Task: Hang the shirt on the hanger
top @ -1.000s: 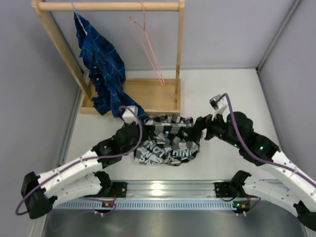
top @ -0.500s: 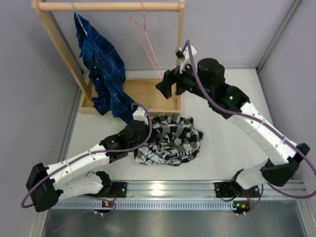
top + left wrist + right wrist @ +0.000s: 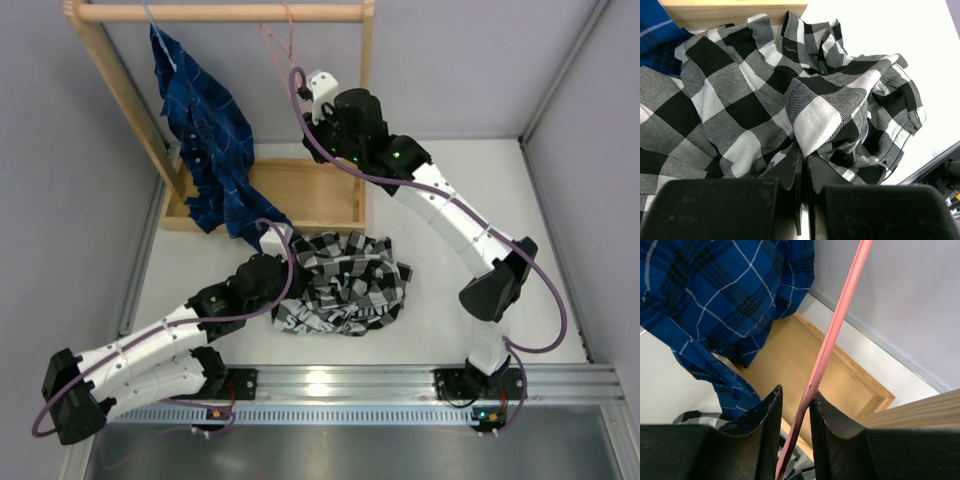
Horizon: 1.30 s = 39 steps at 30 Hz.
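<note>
At the far left the wooden rack (image 3: 112,85) and the blue plaid shirt (image 3: 205,140) hanging from its rail look as they did a second ago. Below them the left arm lies low over the counter (image 3: 450,170), in much the same pose as before, and the left fingers (image 3: 801,167) are closed on a fold of the shirt (image 3: 350,285) at the heap's near left edge. The black-and-white checked shirt is still crumpled on the counter just in front of the rack's base, its white lettering showing along the front edge, and it has hardly shifted. The big change is further right: a second ago the right arm lay low beside the shirt's right side, half a second ago it was lifted toward the rack's right post, and now it reaches up under the rail. The hanger (image 3: 835,330) hangs from that rail, and in the top view only its upper part shows above the arm. The right fingers (image 3: 796,390) have narrowed about the pink wire, which runs between them and touches one, with a sliver of gap at the other; I cannot tell whether they clamp it.
</note>
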Motion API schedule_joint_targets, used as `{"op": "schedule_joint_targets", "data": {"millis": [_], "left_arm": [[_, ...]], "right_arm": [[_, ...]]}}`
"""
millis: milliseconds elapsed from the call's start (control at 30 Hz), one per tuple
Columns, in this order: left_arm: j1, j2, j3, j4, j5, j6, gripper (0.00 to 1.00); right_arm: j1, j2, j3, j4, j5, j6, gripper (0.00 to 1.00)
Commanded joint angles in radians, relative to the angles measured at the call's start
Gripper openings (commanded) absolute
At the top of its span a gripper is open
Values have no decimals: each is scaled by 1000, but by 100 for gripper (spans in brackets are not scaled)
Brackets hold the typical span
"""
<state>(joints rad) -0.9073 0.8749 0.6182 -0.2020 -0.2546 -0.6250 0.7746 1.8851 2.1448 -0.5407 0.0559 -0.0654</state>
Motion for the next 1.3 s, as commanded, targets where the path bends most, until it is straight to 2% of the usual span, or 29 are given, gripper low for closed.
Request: {"op": "schedule_joint_targets", "data": {"millis": [0, 300, 433, 533, 567, 733, 800, 833, 933, 1100, 1267], "left_arm": [[2, 10, -12, 32, 32, 7, 0], [2, 45, -20, 53, 78, -12, 0], [2, 38, -21, 55, 78, -8, 0], [2, 32, -23, 53, 80, -8, 0], [2, 29, -25, 52, 81, -8, 0], [2, 21, -28, 53, 86, -8, 0], [2, 18, -29, 53, 84, -10, 0], [2, 15, -29, 53, 83, -9, 0], [2, 7, -29, 53, 81, -8, 0], [2, -2, -31, 53, 81, -9, 0], [2, -88, -64, 42, -1, -45, 0]], "right_arm": [[-12, -21, 95, -8, 28, -40, 26], [-23, 15, 127, -7, 50, -34, 14], [-32, 37, 141, -7, 53, -21, 21], [-35, 46, 150, -7, 58, -13, 17], [-34, 48, 153, -5, 64, -7, 12], [-41, 48, 153, 18, 76, 19, 12], [-46, 46, 150, 27, 87, 44, 1], [-46, 42, 147, 39, 91, 53, 0], [-46, 14, 107, 83, 119, 124, 0], [-51, -34, 53, 196, 61, 177, 0], [-66, -56, 50, 249, 30, 220, 0]]}}
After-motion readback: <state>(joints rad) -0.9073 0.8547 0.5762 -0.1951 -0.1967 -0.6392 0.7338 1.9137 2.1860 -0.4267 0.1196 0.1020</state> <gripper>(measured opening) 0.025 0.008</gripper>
